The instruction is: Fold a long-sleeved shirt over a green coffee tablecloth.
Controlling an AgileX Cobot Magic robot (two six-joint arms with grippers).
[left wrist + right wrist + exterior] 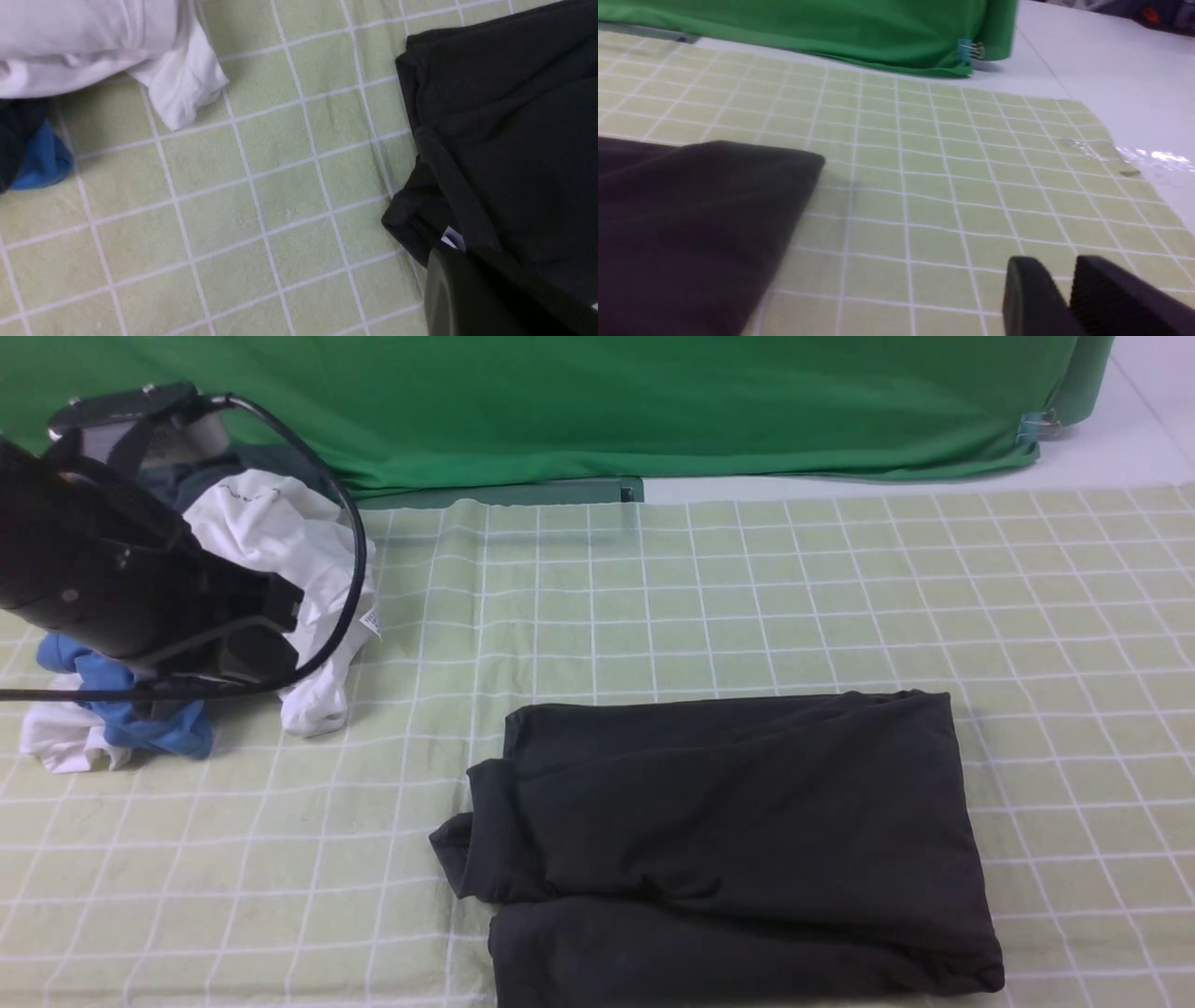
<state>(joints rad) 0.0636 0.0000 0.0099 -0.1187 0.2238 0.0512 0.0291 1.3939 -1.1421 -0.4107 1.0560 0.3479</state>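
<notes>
Across nearly the whole bench lies the green coffee tablecloth (747, 597), its white grid flat and taped at one far corner. Behind it hangs a plain deep-green backdrop (607, 401).

Next in size, the long-sleeved shirt (738, 840) rests on the near middle of the tablecloth as a compact black rectangle, layers stacked, with a loose bunched end (453, 849) poking out toward the robot's left. By the look of it the folding is close to finished, though that stray end spoils the outline. It should handle as a light, limp knit: it will sag and slide layer over layer if lifted from one point, so a hold belongs at a corner or along a doubled edge, pinching all layers together, and the bunched end seems the part to tuck.

A white garment (289, 579) and a blue garment (140, 719) sit heaped at the far left, well apart from the shirt.

The left arm (112, 579) hovers over that heap; its left pincer cannot be made out clearly in any view, and I take it as closed on nothing. The right pincer (1069, 289) hovers well above bare tablecloth beside the shirt, its jaws parted a little, gripping nothing.
</notes>
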